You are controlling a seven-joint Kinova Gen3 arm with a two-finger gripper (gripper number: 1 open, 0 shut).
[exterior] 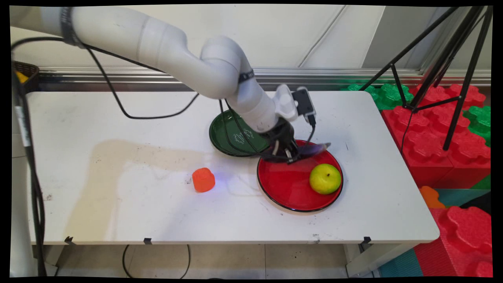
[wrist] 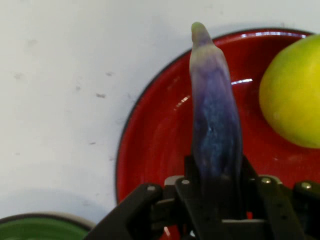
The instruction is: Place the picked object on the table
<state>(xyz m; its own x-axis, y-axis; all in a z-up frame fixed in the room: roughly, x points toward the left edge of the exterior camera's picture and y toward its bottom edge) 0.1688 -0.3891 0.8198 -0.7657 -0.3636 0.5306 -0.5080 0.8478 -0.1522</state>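
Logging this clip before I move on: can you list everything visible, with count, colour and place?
Purple toy eggplant: one, purple with a pale green tip, clamped in the gripper over the red plate's far edge.
Round red plate: one, red, table's right half.
Yellow-green apple: one, on the red plate's right side.
Round green plate: one, dark green, behind-left of the red plate.
Small orange block: one, left of the red plate.
White table: one.
Black tripod: one, right.
Black two-finger gripper: one, holding the eggplant.

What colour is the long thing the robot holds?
Purple, with a pale green tip: a long toy eggplant, clearest in the hand view.
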